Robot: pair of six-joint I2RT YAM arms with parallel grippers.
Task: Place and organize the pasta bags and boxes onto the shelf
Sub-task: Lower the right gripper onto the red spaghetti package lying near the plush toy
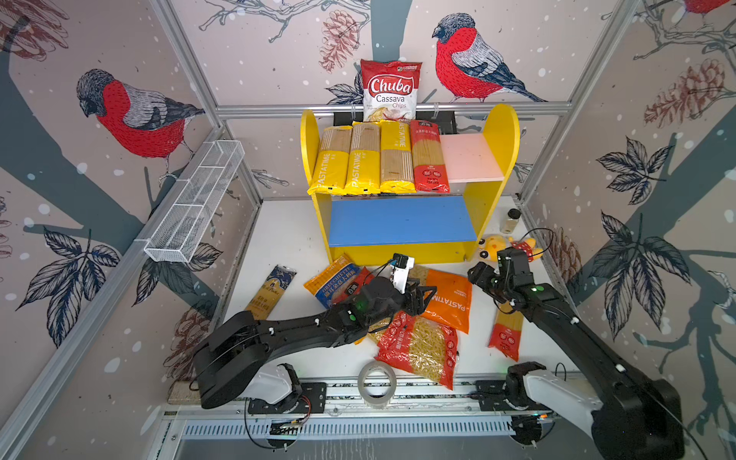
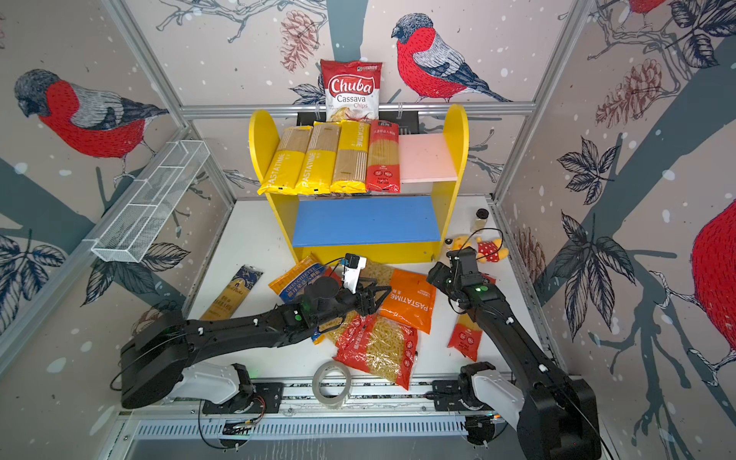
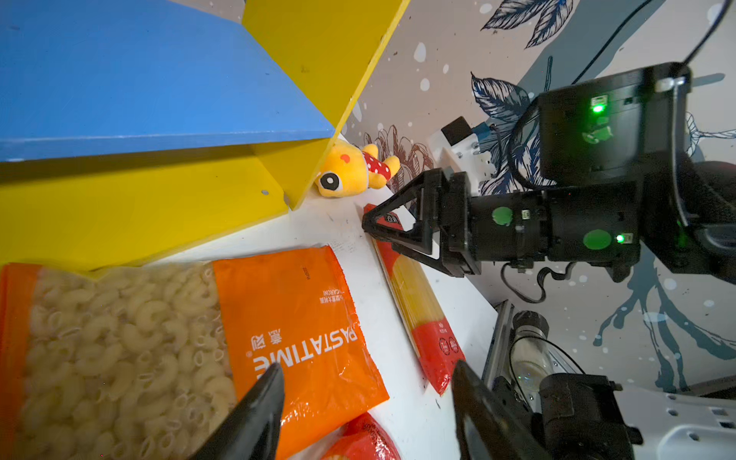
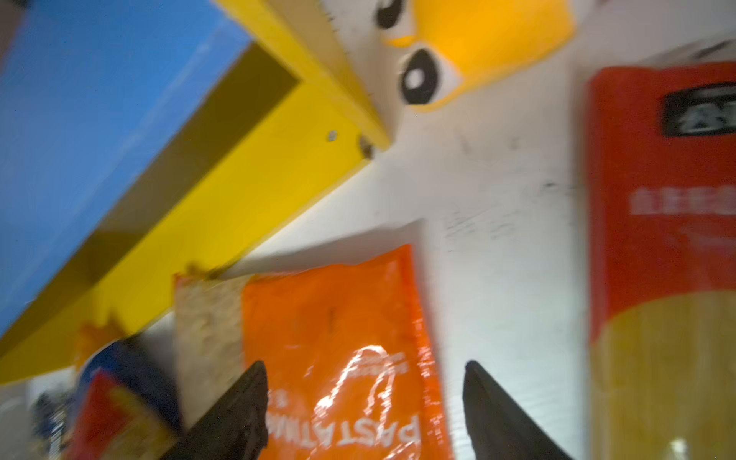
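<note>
Orange PASTATIME bag (image 1: 452, 302) lies flat on desk (image 1: 286, 239), just in front of shelf (image 1: 402, 223). Left gripper (image 3: 366, 370) over bag, fingers (image 3: 255, 410) spread, empty. Right gripper (image 4: 365, 365) fingers (image 4: 235, 414) spread, empty, btwn bag & red spaghetti pack (image 1: 506, 338).

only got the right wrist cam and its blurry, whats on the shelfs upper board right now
Observer: Four long packs lie side by side on the pink upper board: three yellow PASTATIME packs and one red spaghetti pack. The board's right part is bare.
Operator: and wheres the left arm
Observer: The left end effector is open and empty, raised over the orange PASTATIME bag.
Operator: any long packs out of my view
Observer: A navy-gold spaghetti pack lies alone on the table, left of the pile of bags.
</note>
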